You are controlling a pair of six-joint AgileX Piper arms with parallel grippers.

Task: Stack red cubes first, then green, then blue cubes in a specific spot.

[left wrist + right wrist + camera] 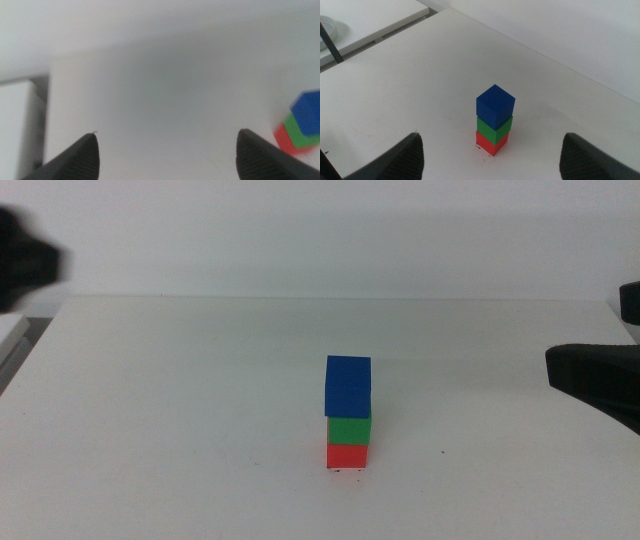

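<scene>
The left gripper (165,150) stood released, jaws wide over bare bench (165,90); the stack lay outside its right jaw. The right gripper (492,152), also released, framed red cube (491,142), green cube (493,129) and blue cube (495,106) centrally; the middle and right wrist views showed specks (348,472) beneath

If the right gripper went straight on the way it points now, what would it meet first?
Probably the stack: the right gripper, jaws open, faces the blue cube on green on red. Depth and height are unclear.
</scene>
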